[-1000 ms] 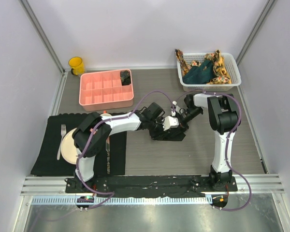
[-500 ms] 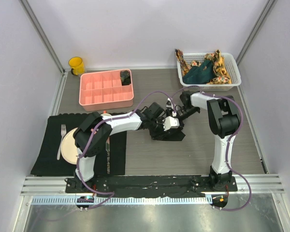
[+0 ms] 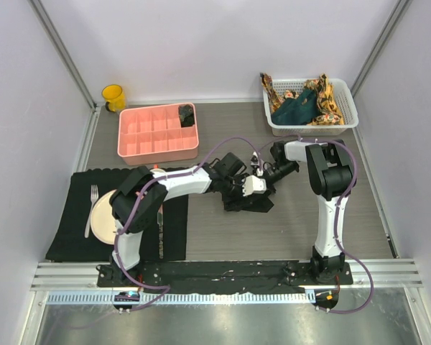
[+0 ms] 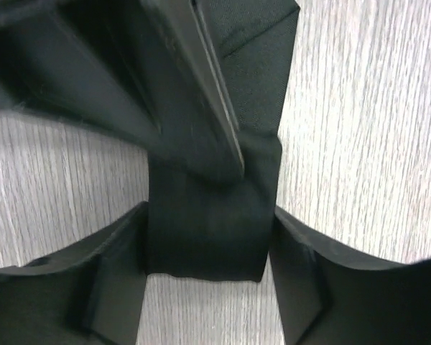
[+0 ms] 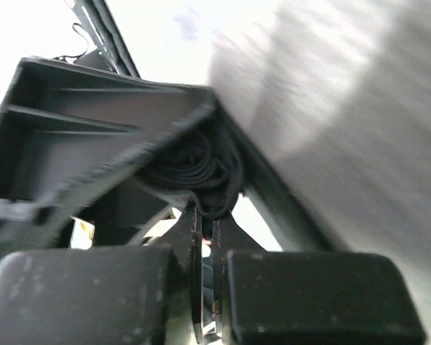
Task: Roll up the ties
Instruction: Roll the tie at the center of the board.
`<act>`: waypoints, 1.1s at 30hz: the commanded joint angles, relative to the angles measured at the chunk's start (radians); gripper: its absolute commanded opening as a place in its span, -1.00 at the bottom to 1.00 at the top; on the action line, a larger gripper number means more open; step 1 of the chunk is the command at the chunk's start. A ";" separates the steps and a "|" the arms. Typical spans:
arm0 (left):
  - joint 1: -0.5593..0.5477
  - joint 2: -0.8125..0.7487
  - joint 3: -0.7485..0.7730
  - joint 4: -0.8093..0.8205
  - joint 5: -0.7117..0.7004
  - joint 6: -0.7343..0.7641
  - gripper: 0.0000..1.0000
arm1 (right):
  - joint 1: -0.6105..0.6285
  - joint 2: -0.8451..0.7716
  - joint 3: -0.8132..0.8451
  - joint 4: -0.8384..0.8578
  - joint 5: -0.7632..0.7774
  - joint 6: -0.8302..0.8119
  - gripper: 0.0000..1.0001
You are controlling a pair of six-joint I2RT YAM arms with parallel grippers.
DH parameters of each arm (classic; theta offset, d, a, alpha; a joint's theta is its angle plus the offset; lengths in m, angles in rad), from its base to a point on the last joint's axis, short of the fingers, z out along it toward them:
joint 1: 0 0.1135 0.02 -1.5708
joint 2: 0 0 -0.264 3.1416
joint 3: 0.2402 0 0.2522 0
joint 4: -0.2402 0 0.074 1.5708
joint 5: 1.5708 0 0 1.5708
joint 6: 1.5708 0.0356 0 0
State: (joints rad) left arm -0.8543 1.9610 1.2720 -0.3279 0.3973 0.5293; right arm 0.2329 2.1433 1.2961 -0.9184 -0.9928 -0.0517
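- The black tie (image 4: 205, 244) lies flat on the bench (image 4: 359, 144) and runs lengthwise between the jaws of the left gripper (image 4: 210, 212). These jaws are spread and straddle its width, one at each edge, with nothing clamped. This stance is judged to keep the strip straight while an end is worked.
- The jaws of the right gripper (image 5: 205, 230) are clenched tight. Whether cloth is pinched between them cannot be told from the blurred wrist view.
- Just beyond the left jaws, a dark slanted bar is pressed on the tie where a wider, folded part begins. It is probably the right gripper's closed tip. The end is judged to be pinned there so that the roll can be continued; coiled layers are already seen at the tip.
- Well beyond the right jaws, loose ties (image 3: 296, 109) are heaped in a basket (image 3: 309, 129), not yet rolled.
- Well off to the outer side of the left jaws, a tray (image 3: 158, 156) holds one rolled tie (image 3: 187, 114) in a corner compartment.
- A mug (image 3: 113, 97) and a mat (image 3: 72, 237) with a plate (image 3: 99, 219) and fork (image 3: 91, 208) are well apart from both jaws.
- The only obstruction judged likely is the grippers themselves, crowded over the same short stretch of tie.
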 commanded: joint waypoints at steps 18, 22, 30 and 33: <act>0.041 -0.186 -0.183 0.291 0.196 0.044 0.69 | -0.018 0.072 -0.003 0.050 0.520 -0.059 -0.99; 0.043 -0.154 -0.181 0.315 0.236 0.051 0.69 | 0.008 0.067 0.014 0.039 0.554 -0.071 -0.99; 0.041 -0.109 -0.192 0.371 0.278 0.064 0.58 | 0.059 0.139 0.126 -0.019 0.568 -0.112 -0.99; 0.038 -0.097 -0.206 0.371 0.278 0.118 0.50 | 0.078 0.171 0.170 -0.051 0.565 -0.132 -0.99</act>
State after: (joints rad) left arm -0.8150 1.8465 1.0828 -0.0158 0.6331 0.5743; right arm 0.2783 2.2017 1.4380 -1.0988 -0.7300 -0.1307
